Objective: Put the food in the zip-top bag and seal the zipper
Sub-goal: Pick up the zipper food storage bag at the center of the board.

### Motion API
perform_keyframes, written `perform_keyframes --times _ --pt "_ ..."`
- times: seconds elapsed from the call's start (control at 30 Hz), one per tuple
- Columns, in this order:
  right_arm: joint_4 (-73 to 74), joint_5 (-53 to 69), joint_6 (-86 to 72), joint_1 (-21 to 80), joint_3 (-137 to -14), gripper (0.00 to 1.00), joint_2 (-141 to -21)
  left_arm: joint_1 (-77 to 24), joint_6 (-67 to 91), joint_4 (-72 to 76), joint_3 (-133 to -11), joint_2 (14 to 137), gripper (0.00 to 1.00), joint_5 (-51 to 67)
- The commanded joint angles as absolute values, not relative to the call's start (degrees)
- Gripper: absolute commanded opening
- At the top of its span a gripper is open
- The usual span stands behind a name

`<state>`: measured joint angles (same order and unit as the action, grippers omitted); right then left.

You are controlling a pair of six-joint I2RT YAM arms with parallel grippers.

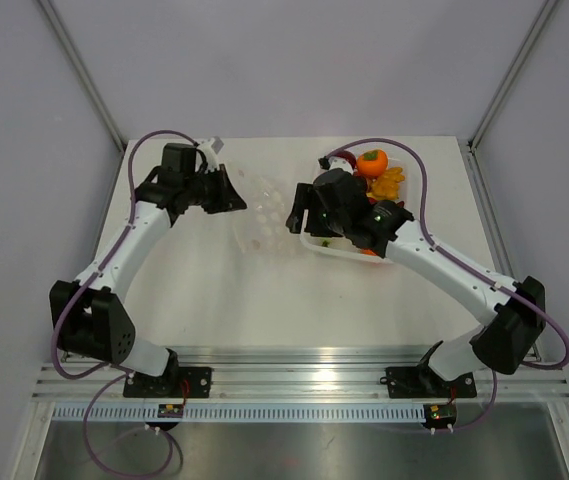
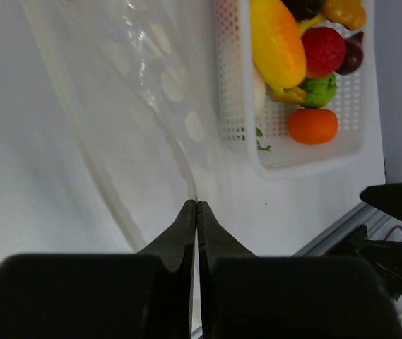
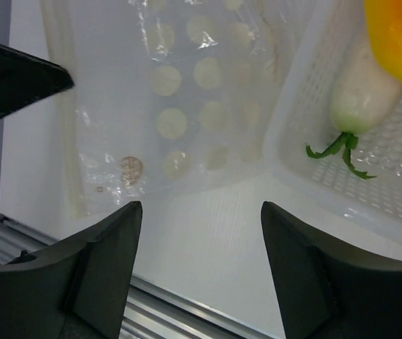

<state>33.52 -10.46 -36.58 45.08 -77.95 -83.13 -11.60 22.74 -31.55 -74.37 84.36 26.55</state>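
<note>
The zip-top bag lies flat on the table between the arms, see-through with white blotches. Its zipper shows as a pale strip along one edge. My left gripper is shut and empty, above the bag's left edge. The food sits in a white basket: a yellow piece, a red one, a green one, an orange one and a white radish. My right gripper is open and holds nothing, hovering over the bare table by the bag's near edge and the basket corner.
The basket lies right of the bag, mostly under my right arm, with an orange fruit and bananas at its far end. An aluminium rail runs along the table's near edge. Grey walls enclose the table.
</note>
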Motion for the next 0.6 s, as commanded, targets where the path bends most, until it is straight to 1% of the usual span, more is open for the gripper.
perform_keyframes --times 0.0,0.17,0.27,0.57 --pt "30.2 -6.2 -37.9 45.6 -83.7 0.73 -85.5 -15.3 22.4 -29.8 -75.5 84.0 0.00 29.3" --pt "27.1 -3.1 -39.1 46.3 -83.5 0.66 -86.0 -17.4 24.9 -25.2 -73.0 83.8 0.00 32.5" --pt "25.3 -3.3 -38.0 47.5 -82.2 0.63 -85.3 -18.6 25.7 -24.7 -73.6 84.3 0.00 32.5" --pt "23.4 -5.2 -37.7 50.7 -79.9 0.66 -85.7 -20.0 29.7 -22.8 -74.9 84.6 0.00 33.4"
